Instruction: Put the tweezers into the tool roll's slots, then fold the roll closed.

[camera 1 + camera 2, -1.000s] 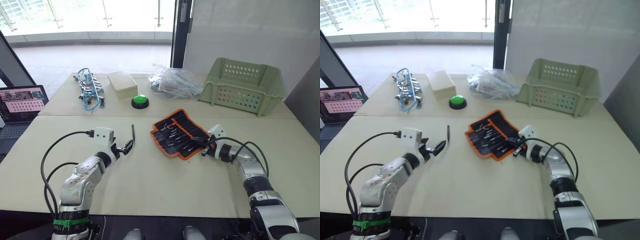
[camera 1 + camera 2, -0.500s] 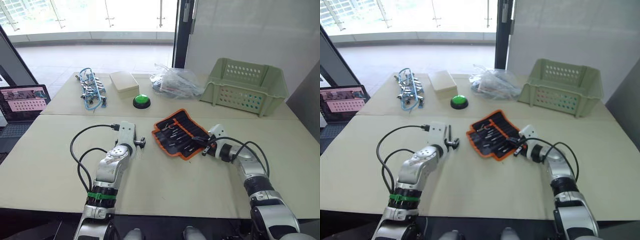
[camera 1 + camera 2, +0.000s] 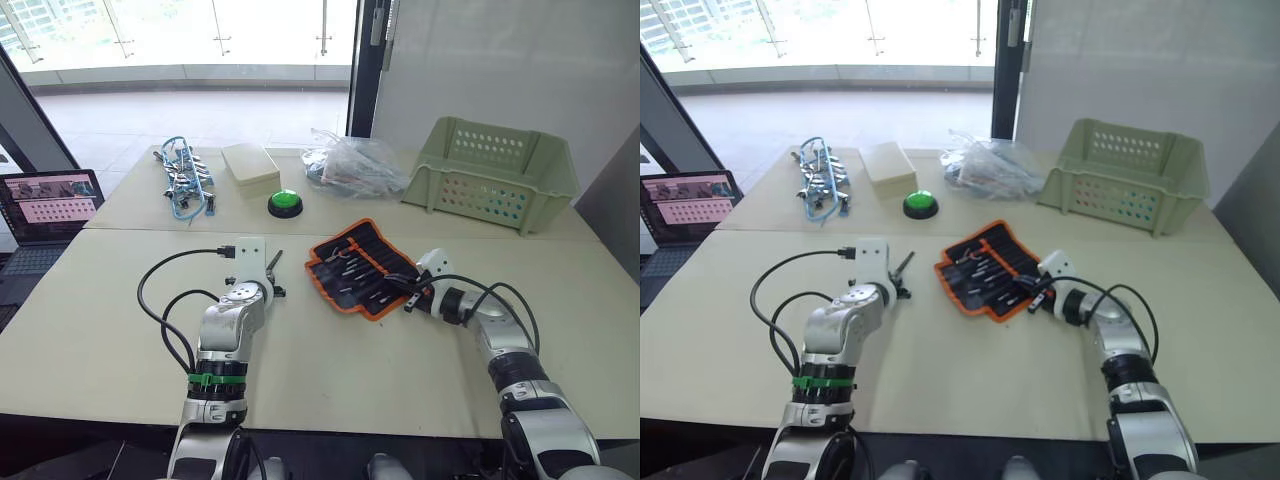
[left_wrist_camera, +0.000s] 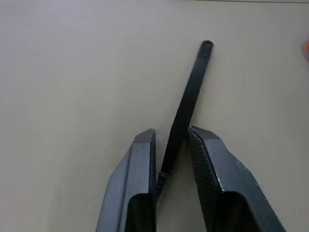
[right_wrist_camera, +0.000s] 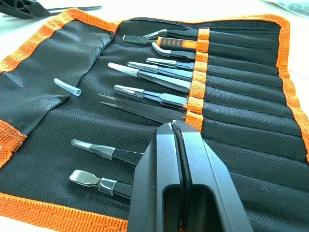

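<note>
**Left tool closes on one tweezer, right tool rests on the open roll**

The left tool (image 4: 171,137) is closing on a single black tweezer (image 4: 186,106). In the left wrist view its two fingers (image 4: 137,183) are either side of the lower part of the tweezer, and the rounded end of it sticks out beyond the tips, a little tilted, above the bare desk (image 3: 330,370). From the head camera this tool (image 3: 272,272) is near the left edge of the tool roll (image 3: 362,266), but apart from it.

The tool roll lies open and flat on the desk, with its orange edging all around. Several tweezers (image 5: 149,94) are already in the slots (image 5: 231,104), side by side, with their pointed tips coming out over the plain black flap (some tips have a small clear cap). One piece with an orange grip (image 5: 178,44) sits in an upper slot, and a small clear tube (image 5: 66,86) lies loose on the flap.

The right tool (image 5: 173,126) is at the right-hand edge of the roll, over the row of slots. Its fingers are pressed together with only a thin line between them, and nothing is seen between the tips.

Further back on the desk stand a green button (image 3: 283,203), a pale green basket (image 3: 495,172), a clear plastic bag (image 3: 352,165), a beige box (image 3: 247,165) and a tangle of blue cables (image 3: 180,175). A laptop (image 3: 45,198) is at the far left.
</note>
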Controlling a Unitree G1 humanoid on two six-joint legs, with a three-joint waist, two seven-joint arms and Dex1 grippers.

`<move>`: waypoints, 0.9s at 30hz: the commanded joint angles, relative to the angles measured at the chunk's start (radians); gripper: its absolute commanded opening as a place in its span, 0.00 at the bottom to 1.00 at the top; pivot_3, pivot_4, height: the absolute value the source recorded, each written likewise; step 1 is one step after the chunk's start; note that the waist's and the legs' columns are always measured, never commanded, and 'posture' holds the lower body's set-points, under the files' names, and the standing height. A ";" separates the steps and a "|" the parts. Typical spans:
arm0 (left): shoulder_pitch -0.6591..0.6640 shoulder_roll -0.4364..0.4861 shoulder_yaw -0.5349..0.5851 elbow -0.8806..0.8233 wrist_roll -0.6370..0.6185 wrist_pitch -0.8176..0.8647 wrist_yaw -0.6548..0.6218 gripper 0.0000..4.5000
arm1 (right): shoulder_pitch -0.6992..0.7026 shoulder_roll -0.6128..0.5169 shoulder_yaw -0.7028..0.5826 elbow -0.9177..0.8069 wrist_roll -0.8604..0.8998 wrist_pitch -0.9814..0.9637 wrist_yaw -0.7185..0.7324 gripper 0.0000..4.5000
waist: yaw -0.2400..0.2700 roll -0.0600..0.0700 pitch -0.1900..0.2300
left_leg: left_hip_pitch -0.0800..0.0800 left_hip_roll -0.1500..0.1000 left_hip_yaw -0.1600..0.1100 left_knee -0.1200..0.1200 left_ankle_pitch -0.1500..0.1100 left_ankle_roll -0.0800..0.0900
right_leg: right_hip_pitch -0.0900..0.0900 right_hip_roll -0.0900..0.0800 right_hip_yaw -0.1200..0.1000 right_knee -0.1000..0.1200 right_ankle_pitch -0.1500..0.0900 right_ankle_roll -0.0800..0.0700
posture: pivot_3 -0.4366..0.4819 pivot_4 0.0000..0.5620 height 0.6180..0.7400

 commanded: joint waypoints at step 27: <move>-0.121 0.312 -0.170 -0.210 -0.212 -0.039 -0.604 0.01 | 0.020 -0.006 -0.062 -0.083 0.054 0.017 -0.036 0.00 | -0.013 -0.001 0.001 | -0.002 0.000 0.000 -0.003 0.000 -0.001 | -0.002 0.000 0.000 -0.001 0.000 0.000 | 0.48 0.27 1.00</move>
